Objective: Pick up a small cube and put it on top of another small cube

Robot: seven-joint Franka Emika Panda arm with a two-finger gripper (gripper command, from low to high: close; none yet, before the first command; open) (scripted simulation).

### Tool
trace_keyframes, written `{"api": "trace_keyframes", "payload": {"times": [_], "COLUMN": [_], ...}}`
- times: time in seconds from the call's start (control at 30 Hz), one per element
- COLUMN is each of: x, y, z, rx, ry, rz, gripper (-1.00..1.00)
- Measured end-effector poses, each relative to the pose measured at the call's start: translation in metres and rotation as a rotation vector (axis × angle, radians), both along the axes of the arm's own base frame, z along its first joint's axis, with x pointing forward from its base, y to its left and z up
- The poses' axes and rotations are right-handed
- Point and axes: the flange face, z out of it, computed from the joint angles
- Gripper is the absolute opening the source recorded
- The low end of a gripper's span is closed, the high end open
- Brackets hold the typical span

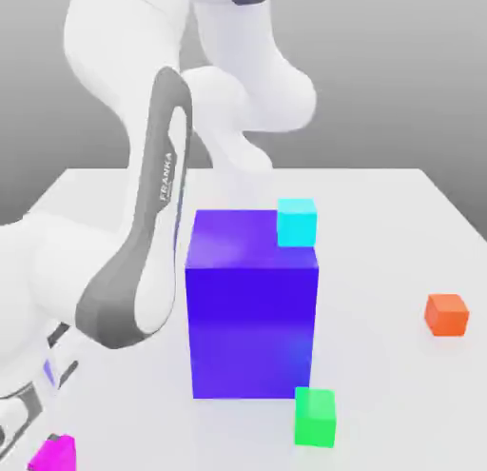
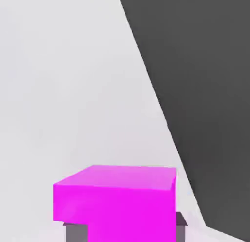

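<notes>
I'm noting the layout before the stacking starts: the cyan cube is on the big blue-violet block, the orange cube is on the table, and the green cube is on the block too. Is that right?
Not quite: the exterior view shows the green cube on the table, near the block's base. The rest holds.

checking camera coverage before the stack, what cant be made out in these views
- Magenta cube's lower part: cut off by the exterior view's bottom edge.
- Hand's grip on that cube: partly hidden behind the cube in the hand view.
- Blue block's rear face: turned away in the exterior view.
</notes>
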Motion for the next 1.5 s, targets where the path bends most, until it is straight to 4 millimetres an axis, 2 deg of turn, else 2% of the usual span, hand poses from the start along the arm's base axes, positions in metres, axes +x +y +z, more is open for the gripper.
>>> {"api": "trace_keyframes", "payload": {"times": [0.23,0.5,0.9,1.4,1.5], "x": [-0.01,-0.023,-0.047,-0.09,-0.092], "y": [0.053,0.109,0.188,0.292,0.295], "z": [-0.006,0.001,0.03,0.089,0.072], "rx": [0.027,0.056,0.091,0.12,0.117], "ry": [0.047,0.071,0.044,-0.111,-0.126], "rz": [0.272,0.578,1.043,1.671,1.706], "gripper": [-1.0,-1.0,-1.0,-1.0,-1.0]}}
